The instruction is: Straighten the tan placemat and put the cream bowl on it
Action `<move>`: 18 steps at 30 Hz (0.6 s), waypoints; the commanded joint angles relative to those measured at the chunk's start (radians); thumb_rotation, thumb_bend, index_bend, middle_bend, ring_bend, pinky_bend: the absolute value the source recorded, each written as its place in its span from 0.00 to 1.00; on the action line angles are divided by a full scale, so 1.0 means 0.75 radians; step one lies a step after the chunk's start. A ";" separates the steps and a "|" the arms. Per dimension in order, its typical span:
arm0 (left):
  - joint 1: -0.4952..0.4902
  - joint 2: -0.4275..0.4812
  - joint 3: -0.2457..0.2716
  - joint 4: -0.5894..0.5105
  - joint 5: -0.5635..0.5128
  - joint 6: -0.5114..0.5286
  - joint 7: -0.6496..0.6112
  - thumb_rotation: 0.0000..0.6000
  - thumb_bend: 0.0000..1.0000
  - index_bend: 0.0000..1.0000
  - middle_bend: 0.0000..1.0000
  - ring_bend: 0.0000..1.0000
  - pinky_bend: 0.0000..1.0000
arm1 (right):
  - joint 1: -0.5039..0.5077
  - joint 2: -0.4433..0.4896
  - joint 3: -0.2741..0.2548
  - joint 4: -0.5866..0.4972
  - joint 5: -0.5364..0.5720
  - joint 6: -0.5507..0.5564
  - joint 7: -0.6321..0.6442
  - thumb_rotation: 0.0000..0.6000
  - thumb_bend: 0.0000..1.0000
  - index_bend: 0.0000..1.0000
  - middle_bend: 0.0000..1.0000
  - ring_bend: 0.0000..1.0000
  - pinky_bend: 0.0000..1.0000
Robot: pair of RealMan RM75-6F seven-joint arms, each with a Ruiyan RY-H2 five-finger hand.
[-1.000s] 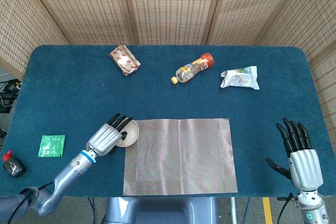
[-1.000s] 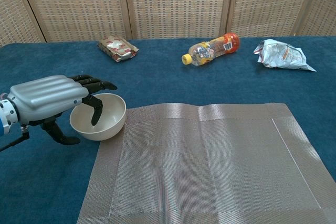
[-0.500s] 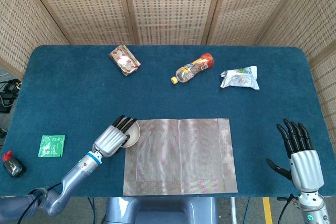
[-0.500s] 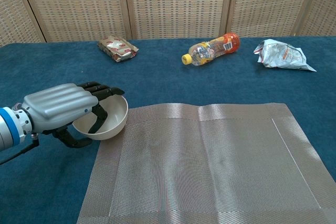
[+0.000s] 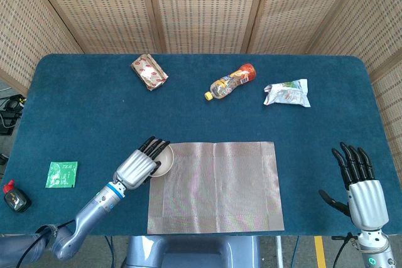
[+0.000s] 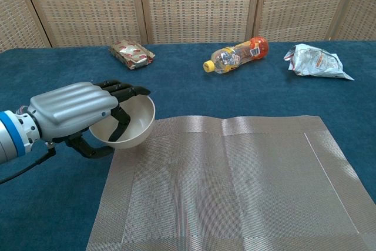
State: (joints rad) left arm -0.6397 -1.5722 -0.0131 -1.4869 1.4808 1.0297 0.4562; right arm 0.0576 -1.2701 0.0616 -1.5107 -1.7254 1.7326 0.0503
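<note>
Head view, blue-carpeted table (image 5: 94, 105) before woven wicker screens (image 5: 207, 7), left robot hand (image 5: 139, 165) gripping cream bowl (image 6: 126, 123) at left edge of tan placemat (image 5: 217, 186), lying flat and square, right robot hand (image 5: 361, 189) spread, holding nothing, near right table edge.

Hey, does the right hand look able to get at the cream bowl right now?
Probably not. The right hand hovers open near the table's right edge, while the cream bowl sits in the left hand over the tan placemat's far left corner.
</note>
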 commanded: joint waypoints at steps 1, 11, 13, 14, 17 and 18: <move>-0.020 -0.016 -0.013 -0.028 -0.001 -0.018 0.024 1.00 0.44 0.68 0.00 0.00 0.00 | 0.000 0.001 0.001 0.000 0.002 -0.001 0.003 1.00 0.24 0.07 0.00 0.00 0.00; -0.102 -0.190 -0.058 -0.063 -0.064 -0.120 0.131 1.00 0.44 0.67 0.00 0.00 0.00 | 0.004 0.009 0.012 0.006 0.030 -0.014 0.034 1.00 0.24 0.07 0.00 0.00 0.00; -0.115 -0.227 -0.064 -0.056 -0.079 -0.131 0.165 1.00 0.44 0.67 0.00 0.00 0.00 | 0.004 0.011 0.014 0.007 0.034 -0.014 0.042 1.00 0.24 0.07 0.00 0.00 0.00; -0.121 -0.243 -0.068 -0.053 -0.084 -0.134 0.180 1.00 0.44 0.67 0.00 0.00 0.00 | 0.004 0.013 0.015 0.007 0.036 -0.014 0.045 1.00 0.24 0.07 0.00 0.00 0.00; -0.138 -0.288 -0.081 -0.043 -0.105 -0.143 0.212 1.00 0.44 0.67 0.00 0.00 0.00 | 0.003 0.016 0.017 0.009 0.040 -0.014 0.055 1.00 0.24 0.07 0.00 0.00 0.00; -0.143 -0.301 -0.086 -0.040 -0.116 -0.148 0.221 1.00 0.44 0.67 0.00 0.00 0.00 | 0.003 0.017 0.017 0.010 0.042 -0.014 0.057 1.00 0.24 0.07 0.00 0.00 0.00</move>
State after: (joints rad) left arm -0.7398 -1.7870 -0.0709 -1.5215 1.4042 0.9250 0.6138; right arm 0.0600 -1.2579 0.0745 -1.5034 -1.6944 1.7219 0.0930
